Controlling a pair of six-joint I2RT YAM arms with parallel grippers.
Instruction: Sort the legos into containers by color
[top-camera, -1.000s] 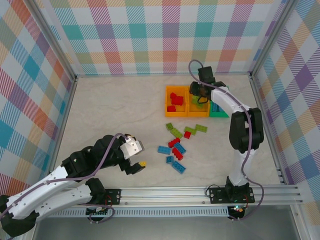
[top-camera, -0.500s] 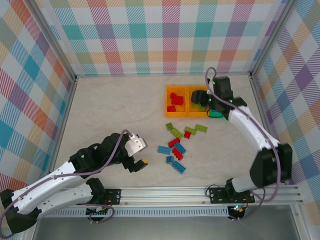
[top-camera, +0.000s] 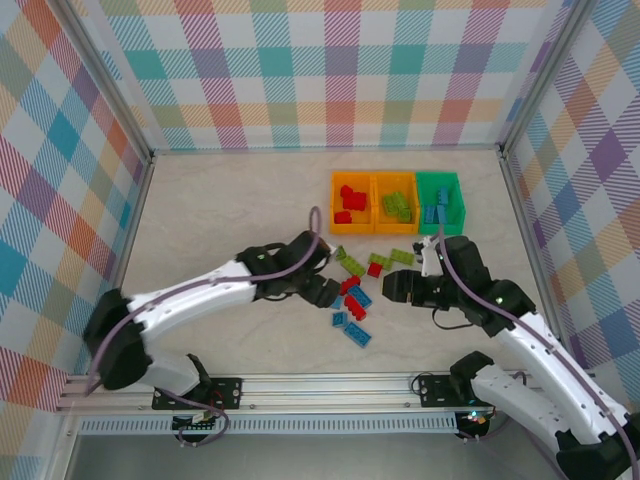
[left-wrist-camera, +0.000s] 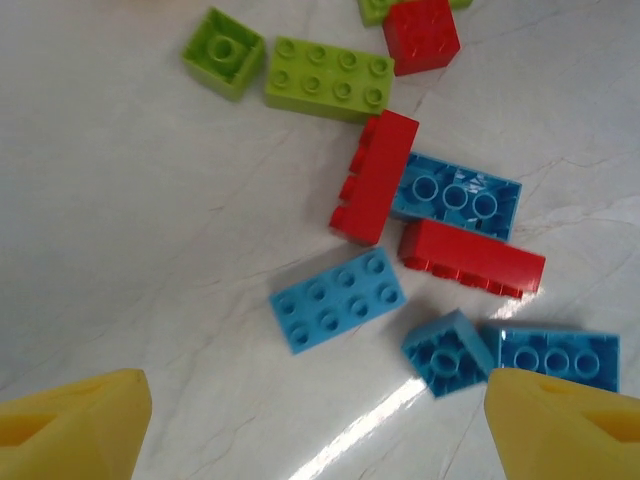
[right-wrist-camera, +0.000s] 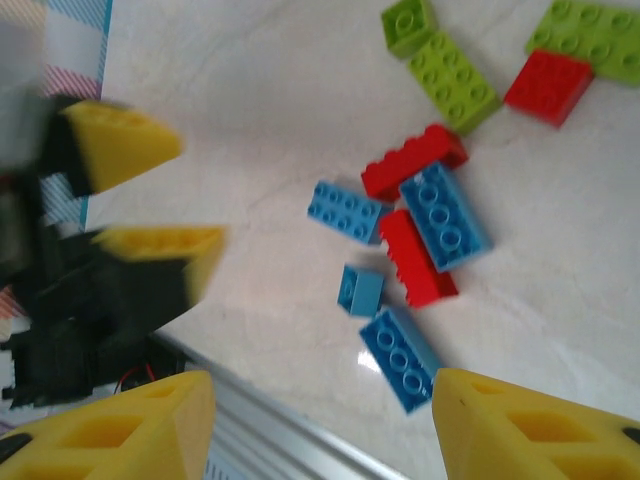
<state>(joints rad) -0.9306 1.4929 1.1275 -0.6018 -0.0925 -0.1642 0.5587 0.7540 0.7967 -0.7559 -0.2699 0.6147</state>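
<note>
While the left pincer (left-wrist-camera: 320, 412) and right pincer (right-wrist-camera: 320, 398) gape, legos (top-camera: 352, 298) lie between them.

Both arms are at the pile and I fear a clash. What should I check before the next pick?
1. Left hand open and empty: ok.
2. Right hand open and empty: ok.
3. The two hands apart in the top view: ok, though close.
4. Lone blue brick flat, touching nothing: not ok, it touches a red brick.
5. Red bricks free of the blue brick between them: not ok, they touch.
6. Bins unmixed, with red in the left orange bin, green in the middle orange bin, blue in the green bin: ok.
</note>
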